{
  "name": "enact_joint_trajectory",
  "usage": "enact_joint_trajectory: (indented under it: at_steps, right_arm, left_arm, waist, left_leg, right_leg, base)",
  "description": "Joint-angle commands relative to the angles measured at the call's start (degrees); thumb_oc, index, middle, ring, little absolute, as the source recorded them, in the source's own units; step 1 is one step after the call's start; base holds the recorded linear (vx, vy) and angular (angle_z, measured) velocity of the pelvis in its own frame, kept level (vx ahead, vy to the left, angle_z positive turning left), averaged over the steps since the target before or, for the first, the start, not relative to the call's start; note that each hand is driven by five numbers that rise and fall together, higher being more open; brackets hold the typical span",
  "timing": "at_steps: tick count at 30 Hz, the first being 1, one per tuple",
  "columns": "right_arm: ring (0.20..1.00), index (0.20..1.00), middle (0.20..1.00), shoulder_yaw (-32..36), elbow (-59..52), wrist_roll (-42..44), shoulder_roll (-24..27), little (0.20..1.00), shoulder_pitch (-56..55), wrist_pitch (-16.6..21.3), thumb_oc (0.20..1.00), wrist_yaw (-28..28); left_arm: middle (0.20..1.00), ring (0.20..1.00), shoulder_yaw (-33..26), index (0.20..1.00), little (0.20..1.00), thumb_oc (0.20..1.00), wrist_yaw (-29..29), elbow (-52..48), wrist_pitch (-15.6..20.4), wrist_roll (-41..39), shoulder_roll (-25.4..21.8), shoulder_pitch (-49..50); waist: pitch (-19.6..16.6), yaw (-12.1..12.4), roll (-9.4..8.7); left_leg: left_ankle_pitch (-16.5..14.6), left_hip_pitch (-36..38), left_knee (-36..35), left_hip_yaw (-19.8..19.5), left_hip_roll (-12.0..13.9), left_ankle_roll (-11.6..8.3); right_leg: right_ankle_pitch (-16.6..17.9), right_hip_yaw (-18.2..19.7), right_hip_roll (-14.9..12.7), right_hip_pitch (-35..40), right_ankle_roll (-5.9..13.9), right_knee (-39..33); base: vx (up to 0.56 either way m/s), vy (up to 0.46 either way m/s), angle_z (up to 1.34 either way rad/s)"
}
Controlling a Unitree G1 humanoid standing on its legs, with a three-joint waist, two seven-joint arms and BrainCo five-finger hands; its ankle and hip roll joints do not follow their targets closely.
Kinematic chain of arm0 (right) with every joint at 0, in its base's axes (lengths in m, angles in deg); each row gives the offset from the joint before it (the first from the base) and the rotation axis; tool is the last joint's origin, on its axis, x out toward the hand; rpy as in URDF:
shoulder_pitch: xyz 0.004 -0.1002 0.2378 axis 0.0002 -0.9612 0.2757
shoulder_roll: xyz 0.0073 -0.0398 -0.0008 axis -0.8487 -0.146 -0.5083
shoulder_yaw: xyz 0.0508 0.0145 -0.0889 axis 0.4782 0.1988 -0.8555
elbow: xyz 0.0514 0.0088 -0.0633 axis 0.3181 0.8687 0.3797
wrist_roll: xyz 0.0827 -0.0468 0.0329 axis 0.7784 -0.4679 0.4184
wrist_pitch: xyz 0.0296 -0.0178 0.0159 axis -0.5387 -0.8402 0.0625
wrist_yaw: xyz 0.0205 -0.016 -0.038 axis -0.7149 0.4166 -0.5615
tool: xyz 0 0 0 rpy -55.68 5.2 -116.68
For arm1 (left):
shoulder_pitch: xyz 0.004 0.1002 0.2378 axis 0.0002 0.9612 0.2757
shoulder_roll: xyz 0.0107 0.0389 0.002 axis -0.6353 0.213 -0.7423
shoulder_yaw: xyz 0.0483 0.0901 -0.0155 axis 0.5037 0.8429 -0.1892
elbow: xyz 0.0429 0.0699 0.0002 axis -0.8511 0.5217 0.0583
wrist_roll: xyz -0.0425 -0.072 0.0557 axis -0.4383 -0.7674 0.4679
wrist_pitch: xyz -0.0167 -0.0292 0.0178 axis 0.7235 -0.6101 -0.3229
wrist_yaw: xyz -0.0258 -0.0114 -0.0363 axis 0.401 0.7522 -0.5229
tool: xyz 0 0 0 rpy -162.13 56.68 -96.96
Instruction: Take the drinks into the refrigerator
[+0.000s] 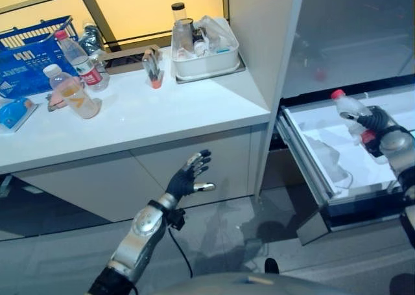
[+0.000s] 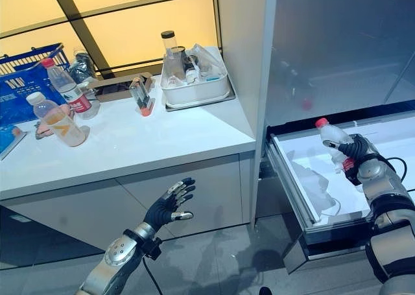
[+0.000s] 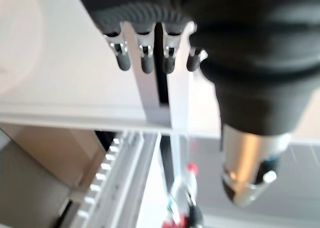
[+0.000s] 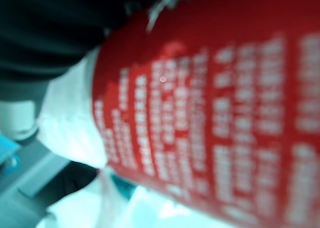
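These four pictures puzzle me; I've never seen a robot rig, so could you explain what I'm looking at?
It is a humanoid robot with two metal arms and fingered hands. Two pictures come from cameras in its head, looking down; the other two sit on its wrists, very close.

The right hand is curled round a red-capped water bottle, holding it over a pulled-out refrigerator drawer. The red blur in the right wrist view is that bottle's label.

The left hand hangs open, below the white counter.

On the counter lie two more drinks, an orange drink bottle and a red-labelled bottle, plus a blue basket and a white tray of odds and ends.
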Motion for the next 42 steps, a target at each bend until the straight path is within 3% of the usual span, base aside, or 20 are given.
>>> enact_joint_trajectory:
  at_steps: [1, 3, 9, 15, 21, 31, 42]
  right_arm:
    - [0.2, 0.2, 0.2, -4.2, 1.7, -5.6, -0.8, 0.2, 11.6, 2.9, 0.2, 0.3]
    - [0.2, 0.2, 0.2, -9.8, 1.6, -14.0, -2.3, 0.2, 12.1, 2.5, 0.2, -1.0]
    - [0.2, 0.2, 0.2, -16.9, -0.1, -27.0, -6.5, 0.2, 10.2, 2.8, 0.2, -2.8]
    - [0.2, 0.2, 0.2, -18.3, -2.0, -31.5, -10.1, 0.2, 7.6, 2.7, 0.2, -3.6]
    - [0.2, 0.2, 0.2, -20.7, -4.0, -36.2, -12.0, 0.2, 5.3, 2.9, 0.2, -4.6]
    - [0.2, 0.2, 0.2, -20.1, -8.4, -36.8, -14.2, 0.2, 0.2, 3.5, 0.2, -6.1]
    - [0.2, 0.2, 0.2, -13.7, -0.5, -26.8, -22.1, 0.2, -1.2, 2.3, 0.2, -3.1]
  left_arm:
    - [1.0, 1.0, 1.4, 1.0, 1.0, 1.0, -1.0, -2.8, 1.6, -1.6, -3.3, -3.4]
    - [1.0, 1.0, 2.2, 1.0, 1.0, 1.0, -1.6, -3.8, 1.3, -1.7, -3.4, -3.8]
    - [1.0, 1.0, 2.9, 1.0, 1.0, 1.0, -1.7, -3.7, 1.0, -1.7, -2.7, -3.8]
    - [1.0, 1.0, 3.9, 1.0, 1.0, 1.0, -1.6, -2.1, 1.6, 3.7, -3.7, -3.5]
    - [1.0, 1.0, 3.3, 1.0, 1.0, 1.0, -1.4, -4.4, 1.9, 3.0, -4.1, -3.5]
    - [1.0, 1.0, 2.4, 1.0, 1.0, 1.0, -1.2, -7.3, 2.1, 1.1, -4.2, -3.3]
    - [1.0, 1.0, 0.9, 1.0, 1.0, 1.0, 0.2, -7.8, 2.3, 0.4, -3.2, -2.3]
  waist:
    - [-0.2, -0.1, -7.12]
    - [0.6, 0.4, -6.86]
    - [2.6, 1.5, -6.41]
    - [4.1, 2.4, -6.15]
    - [5.5, 2.9, -5.95]
    - [6.1, 3.0, -5.67]
    - [6.1, 3.3, -5.32]
  left_leg:
    - [-2.2, -2.1, 0.9, -1.5, -2.4, 1.52]
    - [-1.9, -2.8, 1.0, -1.8, -2.5, 1.49]
    - [-0.8, -4.9, 1.0, -3.3, -2.8, 1.64]
    - [-0.2, -6.3, 0.9, -4.6, -3.2, 1.73]
    - [0.0, -7.4, 1.0, -5.3, -3.8, 1.96]
    - [0.0, -7.8, 0.9, -5.1, -4.1, 2.2]
    - [-0.1, -7.6, 0.9, -5.1, -4.0, 2.29]
  right_leg:
    - [-4.2, 0.6, -1.1, 2.7, 1.54, 1.9]
    - [-4.1, 0.2, -1.2, 2.2, 1.54, 1.9]
    - [-4.0, -0.9, -1.5, 1.0, 1.47, 2.1]
    - [-3.9, -2.3, -2.0, 0.3, 1.61, 2.3]
    - [-3.7, -2.8, -2.4, -0.5, 1.65, 2.3]
    - [-3.4, -2.4, -2.9, -1.0, 1.85, 2.0]
    - [-3.4, -2.1, -2.7, -0.8, 1.7, 1.5]
  base:
    - [0.0, 0.0, 0.0]
    - [0.0, 0.0, 0.0]
    - [-0.05, 0.0, 0.1]
    - [-0.04, 0.001, 0.09]
    - [-0.03, 0.012, 0.15]
    - [0.0, 0.0, 0.0]
    - [0.0, 0.0, 0.0]
